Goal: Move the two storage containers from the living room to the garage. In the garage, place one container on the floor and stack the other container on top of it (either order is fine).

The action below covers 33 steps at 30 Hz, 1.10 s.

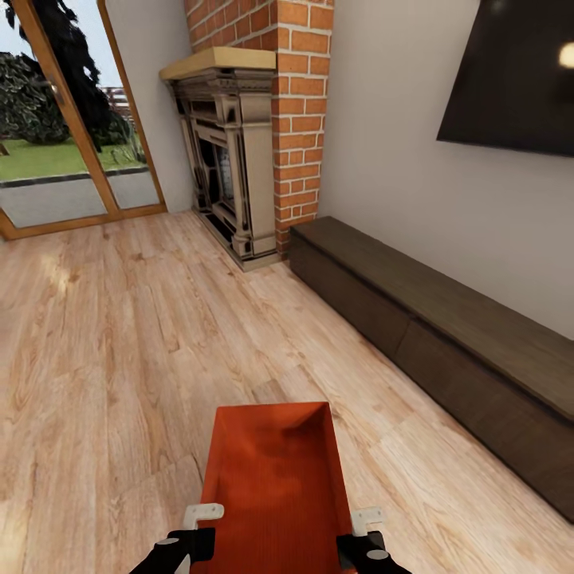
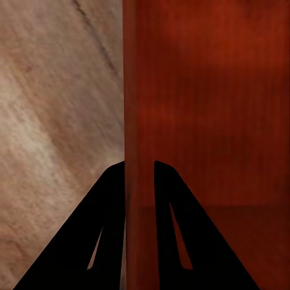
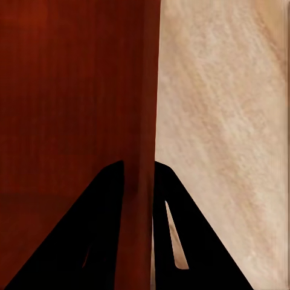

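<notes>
**Orange-red bin held between both my arms, living room ahead**

Head view: my storage container (image 1: pixel 275 478) sits just in front of me, long axis running away toward the fireplace (image 1: pixel 231 159), above the wood plank floor (image 1: pixel 96 335). My left gripper (image 1: pixel 203 518) and right gripper (image 1: pixel 363 522) flank its near end, equally close.

Left wrist view: my left fingers (image 2: pixel 112 229) pinch the thin wall.

Right wrist view: my right fingers (image 3: pixel 172 229) clamp the opposite wall likewise.

I judge carrying means keeping both grips level.
</notes>
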Available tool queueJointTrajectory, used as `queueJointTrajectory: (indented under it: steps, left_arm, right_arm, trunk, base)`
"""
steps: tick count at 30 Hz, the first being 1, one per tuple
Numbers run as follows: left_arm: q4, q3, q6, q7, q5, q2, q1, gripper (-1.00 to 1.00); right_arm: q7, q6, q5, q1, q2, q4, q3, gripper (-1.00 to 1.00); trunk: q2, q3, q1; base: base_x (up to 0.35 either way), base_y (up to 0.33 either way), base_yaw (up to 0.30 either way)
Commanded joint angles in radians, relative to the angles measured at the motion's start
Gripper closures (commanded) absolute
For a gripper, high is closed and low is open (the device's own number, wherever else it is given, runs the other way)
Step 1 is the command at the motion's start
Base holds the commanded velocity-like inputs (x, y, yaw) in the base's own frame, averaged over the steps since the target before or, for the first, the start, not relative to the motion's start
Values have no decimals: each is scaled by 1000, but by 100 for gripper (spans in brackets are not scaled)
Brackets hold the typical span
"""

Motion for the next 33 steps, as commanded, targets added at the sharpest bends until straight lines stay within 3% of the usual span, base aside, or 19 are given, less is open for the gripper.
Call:
queueJointTrajectory:
  steps: [1,33]
  left_arm:
    - [-3,3,7,9,-3,0,0,100]
    - [-4,3,5,9,-4,1,0,100]
  right_arm:
    - [-9,-7,-9,-1,0,3,-1,100]
    - [-14,-5,-10,-1,0,3,-2,100]
  trunk:
    - [7,3,-4]
    - [231,103,-127]
  base:
    - [0,0,0]
    - [0,0,0]
